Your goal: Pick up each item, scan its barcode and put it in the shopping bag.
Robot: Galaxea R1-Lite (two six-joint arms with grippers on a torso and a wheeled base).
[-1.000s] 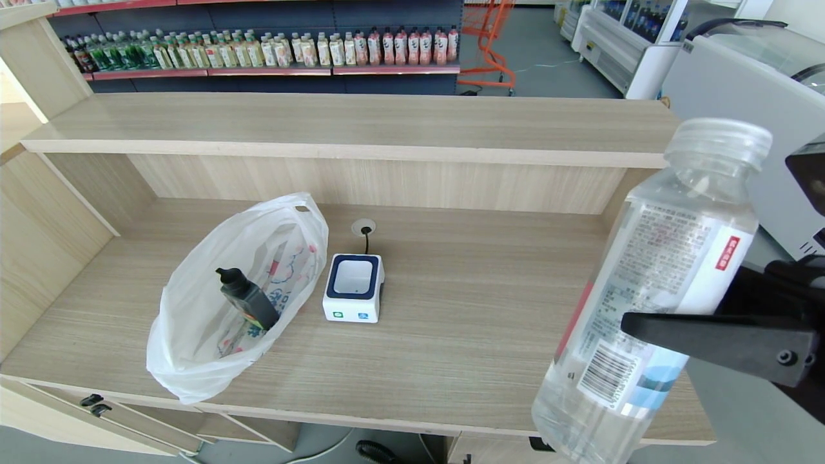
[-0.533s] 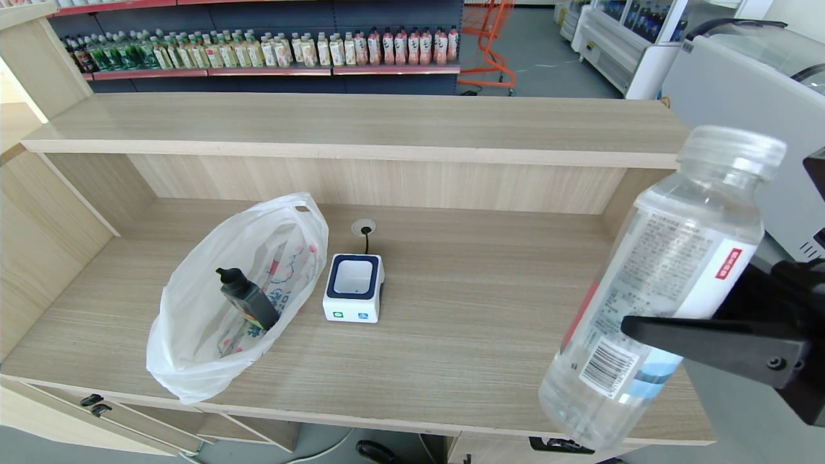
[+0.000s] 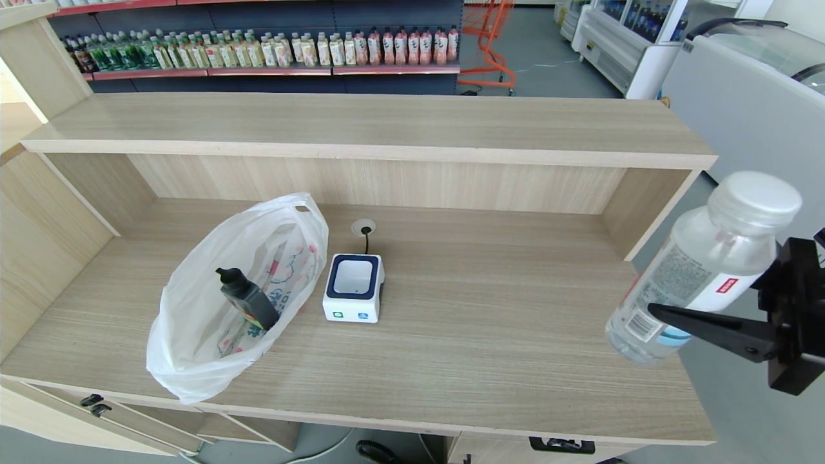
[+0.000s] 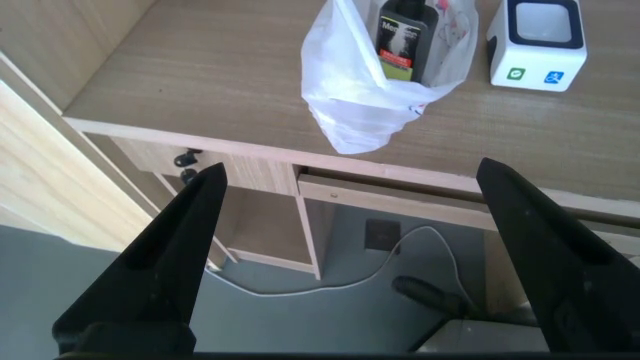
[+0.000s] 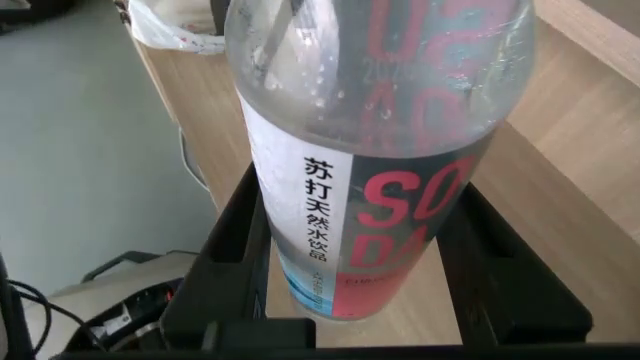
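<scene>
A clear soda-water bottle point(image 3: 704, 268) with a white label and white cap hangs tilted above the counter's right end, held by my right gripper point(image 3: 722, 309), which is shut on its lower body. In the right wrist view the bottle point(image 5: 380, 140) sits between the black fingers point(image 5: 225, 265). The white barcode scanner point(image 3: 353, 287) stands mid-counter. Just left of it the white shopping bag point(image 3: 225, 303) lies open with a dark bottle point(image 3: 248, 299) inside. My left gripper point(image 4: 350, 260) is open, hanging above and in front of the counter's front edge, with the bag point(image 4: 375, 85) beyond it.
The wooden counter point(image 3: 483, 322) has a raised back ledge and side walls. Drawers point(image 4: 390, 200) sit under its front edge. A cable runs from the scanner into a grommet point(image 3: 363, 227). Shelves of drinks and freezers stand behind.
My right gripper has carried the bottle away from the head camera, down and to the right, so it appears smaller and now hangs over the counter's right end. The bag and scanner are unmoved.
</scene>
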